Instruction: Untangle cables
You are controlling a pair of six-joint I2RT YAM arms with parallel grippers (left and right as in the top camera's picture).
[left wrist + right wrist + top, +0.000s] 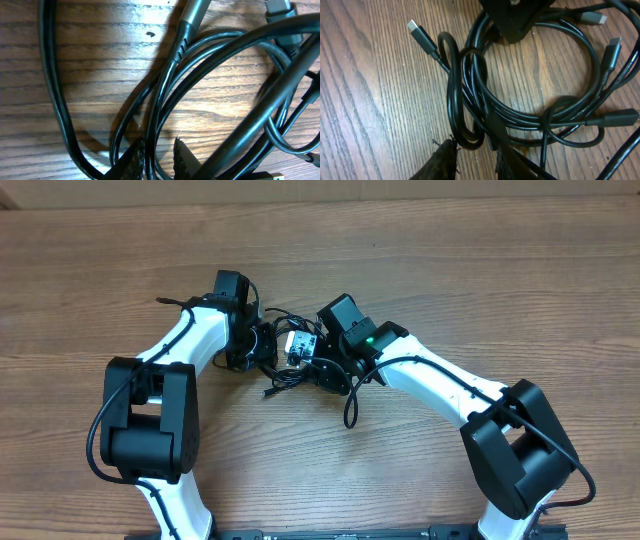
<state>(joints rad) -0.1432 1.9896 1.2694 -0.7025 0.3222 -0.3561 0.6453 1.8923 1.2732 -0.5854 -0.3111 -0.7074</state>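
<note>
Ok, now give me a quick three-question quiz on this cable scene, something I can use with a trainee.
1. True or false: the cables lie apart from each other in straight lines.
2. The cables rest on: A) a wooden table; B) a metal tray; C) a folded cloth.
3. In the right wrist view, what colour is the tip of the plug at top left?

Key: 1 false, they loop over one another in a tangle. 2 A. 3 silver.
</note>
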